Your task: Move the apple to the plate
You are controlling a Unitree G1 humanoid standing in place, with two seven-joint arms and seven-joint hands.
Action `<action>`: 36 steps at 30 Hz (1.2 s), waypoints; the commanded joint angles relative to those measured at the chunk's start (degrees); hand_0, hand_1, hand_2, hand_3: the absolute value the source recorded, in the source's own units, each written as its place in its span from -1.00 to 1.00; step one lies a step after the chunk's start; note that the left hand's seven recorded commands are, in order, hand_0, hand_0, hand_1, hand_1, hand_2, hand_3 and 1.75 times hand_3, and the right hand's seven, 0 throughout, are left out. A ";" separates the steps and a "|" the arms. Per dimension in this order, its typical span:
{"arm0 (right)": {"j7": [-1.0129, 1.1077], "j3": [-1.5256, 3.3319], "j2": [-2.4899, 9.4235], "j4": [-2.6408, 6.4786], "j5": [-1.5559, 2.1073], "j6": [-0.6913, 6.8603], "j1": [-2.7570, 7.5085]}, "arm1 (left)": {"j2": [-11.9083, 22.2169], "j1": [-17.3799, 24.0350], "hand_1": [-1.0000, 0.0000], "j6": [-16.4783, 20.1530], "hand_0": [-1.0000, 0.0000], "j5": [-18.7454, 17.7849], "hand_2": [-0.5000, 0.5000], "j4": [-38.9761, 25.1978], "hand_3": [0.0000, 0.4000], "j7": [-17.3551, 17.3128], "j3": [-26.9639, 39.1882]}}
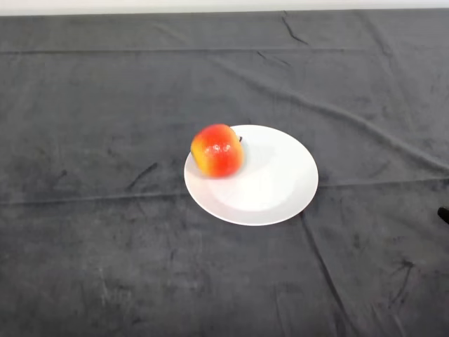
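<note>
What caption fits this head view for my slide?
A red-yellow apple rests on the left rim of a white plate on the dark cloth.

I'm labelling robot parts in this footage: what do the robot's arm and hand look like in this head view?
Neither shows in full here: only a small black tip of the right hand enters this head view at the right edge, so the rest of their look cannot be described. Also visible is the apple sitting on the left part of the white plate, on the dark cloth.
</note>
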 commanded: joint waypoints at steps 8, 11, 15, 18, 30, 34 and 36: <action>0.16 -0.63 2.20 4.44 0.81 3.21 2.46 | 0.02 1.41 1.00 0.55 1.00 1.35 0.00 -2.47 -1.00 1.49 -1.18; 0.16 -0.63 2.20 4.44 0.81 3.20 2.46 | -0.04 1.41 1.00 0.62 1.00 1.48 0.00 -2.57 -1.00 1.58 -1.08; 0.16 -0.63 2.20 4.44 0.81 3.20 2.46 | -0.12 1.41 1.00 0.67 1.00 1.64 0.00 -2.69 -1.00 1.70 -0.94; 0.16 -0.64 2.20 4.45 0.81 3.20 2.46 | -0.22 1.35 1.00 0.73 1.00 1.78 0.00 -2.76 -1.00 1.80 -0.87; 0.16 -0.64 2.20 4.44 0.81 3.20 2.46 | -0.59 1.24 1.00 0.52 1.00 1.89 0.00 -3.03 -1.00 1.73 -0.35; 0.16 -0.64 2.20 4.44 0.81 3.20 2.46 | -0.63 1.31 1.00 0.45 1.00 1.91 0.00 -3.07 -1.00 1.62 -0.16; 0.16 -0.64 2.20 4.44 0.81 3.20 2.46 | -0.64 1.33 1.00 0.45 1.00 1.94 0.00 -3.08 -1.00 1.57 -0.10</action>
